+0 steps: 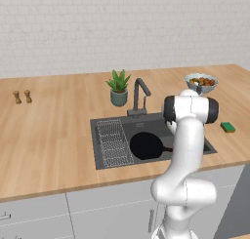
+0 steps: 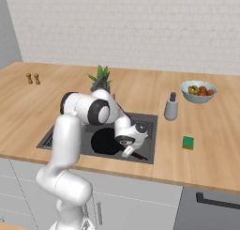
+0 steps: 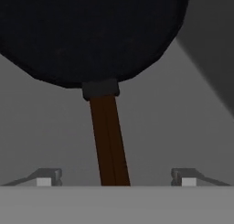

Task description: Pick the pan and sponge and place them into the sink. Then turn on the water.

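Black, the pan [image 1: 146, 146] is seen lying in the sink [image 1: 110, 123], its handle between the wide-open, empty gripper [image 3: 116, 177], which is best lifted straight clear before the sponge [image 2: 188, 142] is fetched.

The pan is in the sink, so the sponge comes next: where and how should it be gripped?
Grip the sponge across its short sides, coming straight down from above. It is a small flat block lying on the counter right of the sink, apart from the bottle and the fruit bowl, so its top is free and its narrow width should fit between open fingers.
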Controlling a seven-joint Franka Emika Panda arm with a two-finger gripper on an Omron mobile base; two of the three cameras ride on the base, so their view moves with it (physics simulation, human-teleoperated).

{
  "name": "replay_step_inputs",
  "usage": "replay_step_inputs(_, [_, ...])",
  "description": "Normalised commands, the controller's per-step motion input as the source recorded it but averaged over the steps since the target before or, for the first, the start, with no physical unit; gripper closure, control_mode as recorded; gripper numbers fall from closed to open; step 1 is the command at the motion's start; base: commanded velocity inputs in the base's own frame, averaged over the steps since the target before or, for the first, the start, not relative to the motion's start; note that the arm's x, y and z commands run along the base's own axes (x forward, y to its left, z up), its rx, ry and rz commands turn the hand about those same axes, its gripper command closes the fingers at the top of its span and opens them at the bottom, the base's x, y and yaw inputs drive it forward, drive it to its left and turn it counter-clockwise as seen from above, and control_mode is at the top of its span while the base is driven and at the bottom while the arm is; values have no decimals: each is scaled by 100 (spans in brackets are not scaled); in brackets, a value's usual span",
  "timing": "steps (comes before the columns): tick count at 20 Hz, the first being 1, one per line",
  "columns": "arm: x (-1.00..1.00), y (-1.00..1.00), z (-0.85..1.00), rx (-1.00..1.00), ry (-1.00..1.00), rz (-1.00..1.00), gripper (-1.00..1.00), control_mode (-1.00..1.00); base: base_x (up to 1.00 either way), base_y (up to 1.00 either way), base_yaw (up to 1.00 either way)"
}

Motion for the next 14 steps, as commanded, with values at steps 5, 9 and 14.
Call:
replay_step_inputs(5, [0, 2, 83, 0, 0, 0, -100, -100, 0, 0, 0])
replay_step_inputs(9, [-3, 0, 100, 0, 0, 0, -100, -100, 0, 0, 0])
replay_step_inputs(14, [-14, 0, 99, 0, -3, 1, -100, -100, 0, 0, 0])
